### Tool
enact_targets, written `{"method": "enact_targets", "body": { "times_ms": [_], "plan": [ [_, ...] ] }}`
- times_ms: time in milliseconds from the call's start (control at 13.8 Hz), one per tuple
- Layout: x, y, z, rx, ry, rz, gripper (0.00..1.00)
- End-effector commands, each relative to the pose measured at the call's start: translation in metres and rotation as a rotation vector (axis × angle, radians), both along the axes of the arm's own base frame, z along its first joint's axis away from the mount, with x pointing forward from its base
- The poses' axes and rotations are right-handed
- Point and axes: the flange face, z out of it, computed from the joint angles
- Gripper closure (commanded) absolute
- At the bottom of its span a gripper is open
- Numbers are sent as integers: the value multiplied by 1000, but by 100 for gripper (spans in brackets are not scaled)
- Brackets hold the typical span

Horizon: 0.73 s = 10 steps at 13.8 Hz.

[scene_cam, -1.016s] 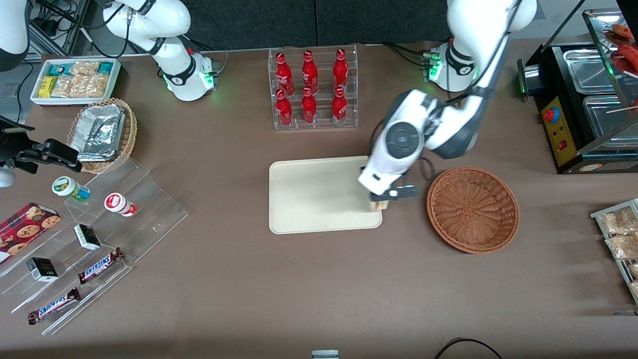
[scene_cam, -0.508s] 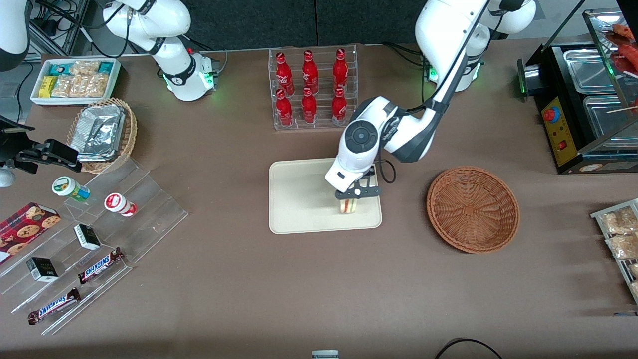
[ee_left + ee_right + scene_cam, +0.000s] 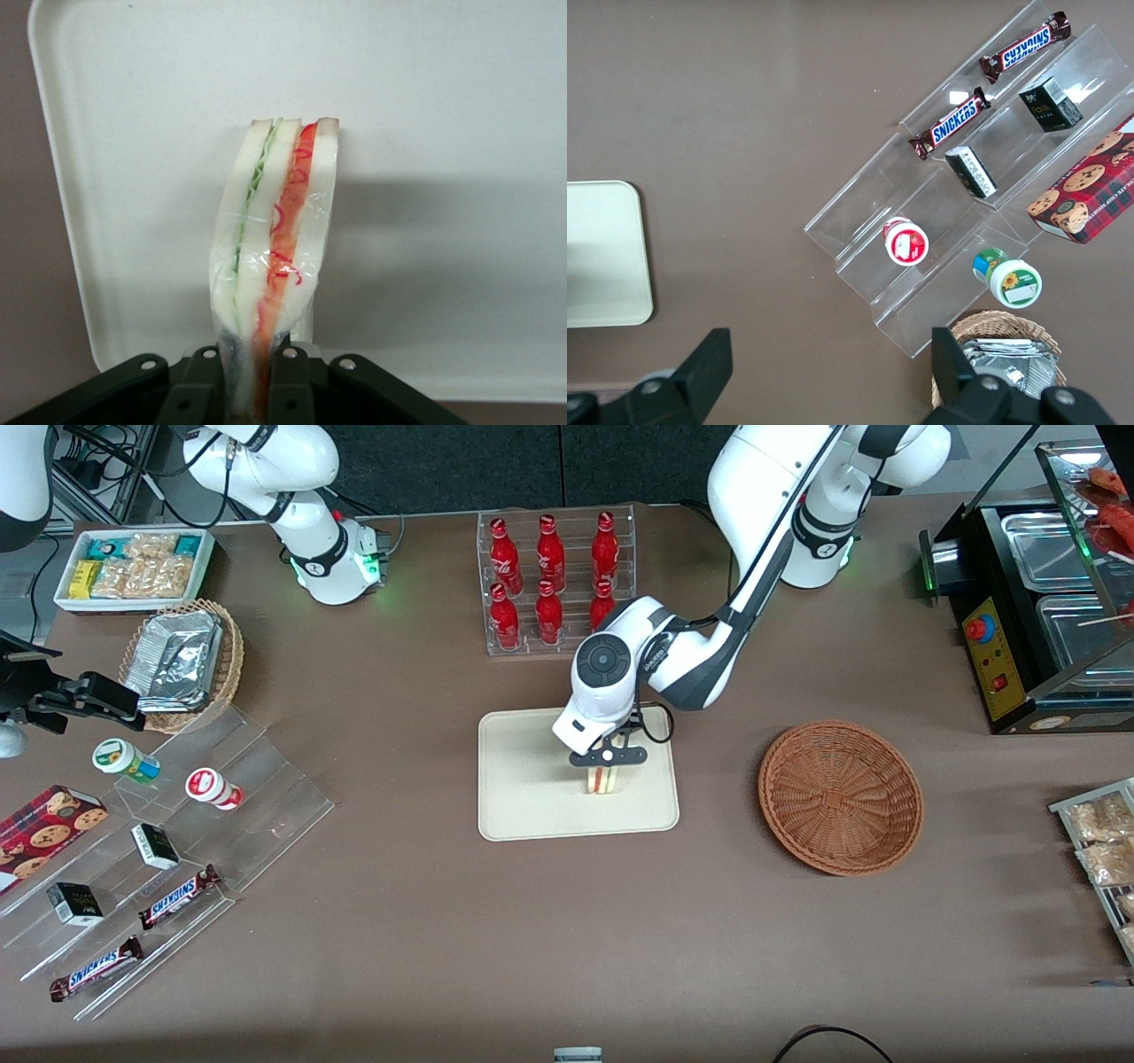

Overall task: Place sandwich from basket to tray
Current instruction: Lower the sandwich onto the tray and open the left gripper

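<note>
Sandwich: pinched upright in gripper, filling stripes vertical, over tray middle, basket empty alongside.

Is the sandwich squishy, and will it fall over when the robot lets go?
Probably squishy: the sandwich is soft bread slices in thin clear wrap, pinched between the gripper's jaws above the tray. The wrap looks slippery. Held on its thin edge, it would likely stay upright once released.

Six red bottles, two Snickers bars, one sandwich, one tray, two grippers.
</note>
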Motion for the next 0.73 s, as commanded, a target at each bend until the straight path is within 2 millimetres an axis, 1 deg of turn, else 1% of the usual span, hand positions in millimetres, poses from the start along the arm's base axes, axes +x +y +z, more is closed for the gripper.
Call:
{"method": "enact_targets", "body": {
  "times_ms": [0,290,363,435,508,653],
  "plan": [
    [6,-5,-3,22,-30,24,100],
    [6,-6,-7,25,-25,31,100],
    [7,-6,-7,22,-27,29,75],
    [10,-8,-7,18,-29,23,40],
    [11,-8,-9,21,-28,30,0],
    [10,-9,-10,20,-27,29,0]
  ]
}}
